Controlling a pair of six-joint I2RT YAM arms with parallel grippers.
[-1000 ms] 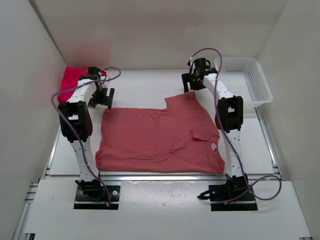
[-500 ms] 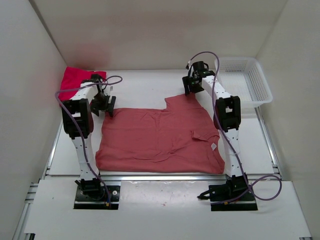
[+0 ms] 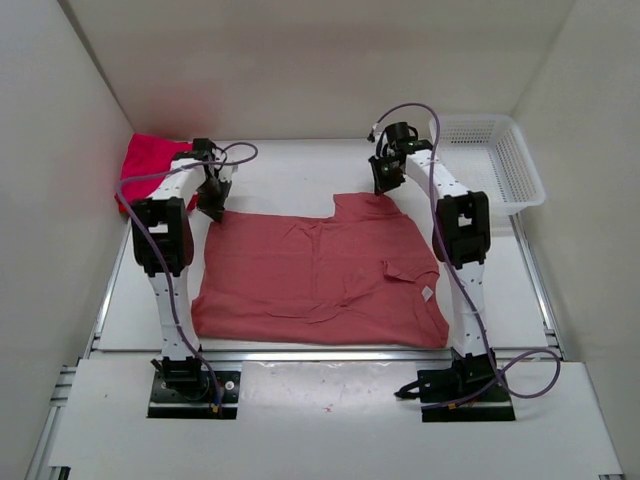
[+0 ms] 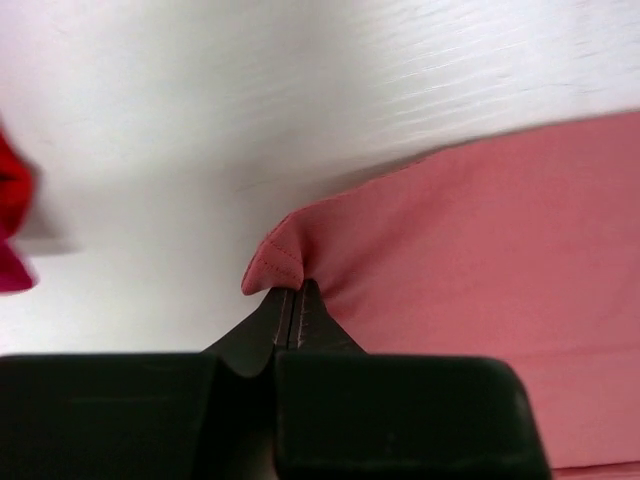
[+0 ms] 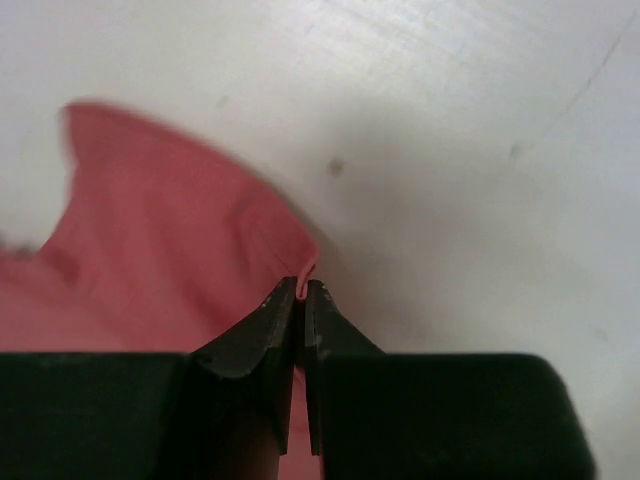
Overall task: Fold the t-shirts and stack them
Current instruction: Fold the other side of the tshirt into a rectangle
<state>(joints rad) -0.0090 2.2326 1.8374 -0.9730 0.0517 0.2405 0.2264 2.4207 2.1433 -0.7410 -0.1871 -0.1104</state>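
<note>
A dusty salmon pink t-shirt [image 3: 320,275] lies spread flat across the middle of the table. My left gripper [image 3: 214,208] is shut on its far left corner [image 4: 272,262], which bunches up just above the closed tips. My right gripper [image 3: 383,185] is shut on the shirt's far right edge [image 5: 306,268], a thin fold of cloth [image 5: 180,230] pinched between the jaws. A bright red t-shirt [image 3: 150,160] lies folded in the far left corner, and it shows as a red blur [image 4: 12,195] in the left wrist view.
A white mesh basket [image 3: 495,160] stands at the far right. White walls close in the table on the left, back and right. A metal rail runs along the near edge by the arm bases.
Both grippers have come down onto the shirt's far edge and closed on it. The left one swung right from beside the red shirt to the corner.
</note>
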